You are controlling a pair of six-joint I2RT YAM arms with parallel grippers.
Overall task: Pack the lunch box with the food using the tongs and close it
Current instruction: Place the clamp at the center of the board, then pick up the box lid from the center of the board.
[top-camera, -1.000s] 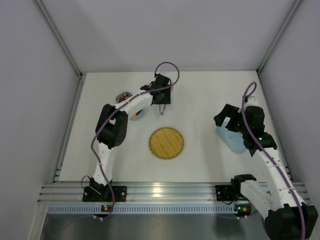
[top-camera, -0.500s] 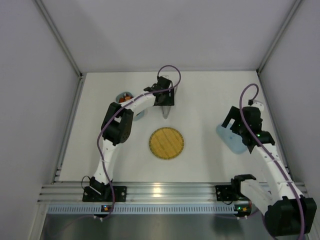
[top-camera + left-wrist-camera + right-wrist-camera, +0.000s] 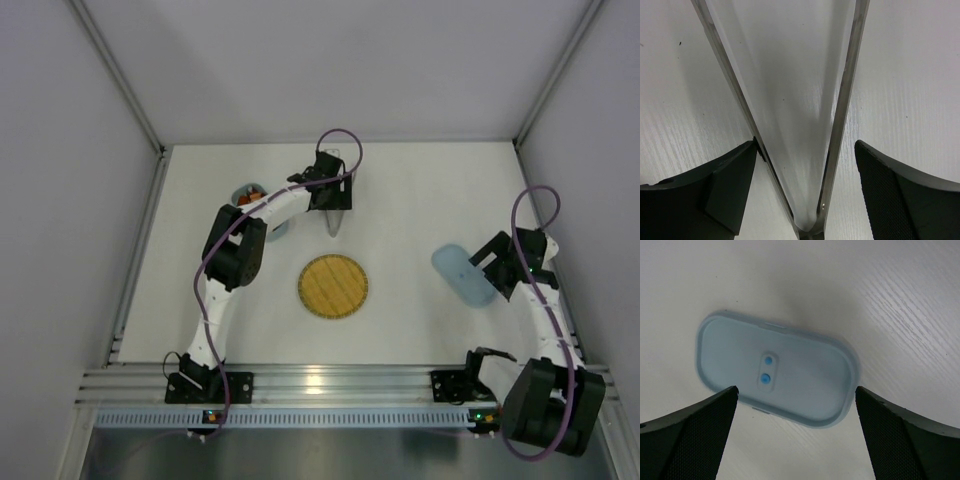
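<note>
Count: one tongs (image 3: 842,115), one lid (image 3: 800,375), one lunch box (image 3: 250,191), one plate (image 3: 333,286). Tongs lie far-centre, long axis near–far, joined end nearward. Left gripper (image 3: 805,146) straddles them with its jaws spread wide. Right gripper (image 3: 796,389) gapes wide over the lid, at right.

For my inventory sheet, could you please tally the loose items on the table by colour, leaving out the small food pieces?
Light blue: 2, the lunch box and its lid
Yellow: 1, the woven plate
Silver: 1, the tongs
Total: 4
</note>
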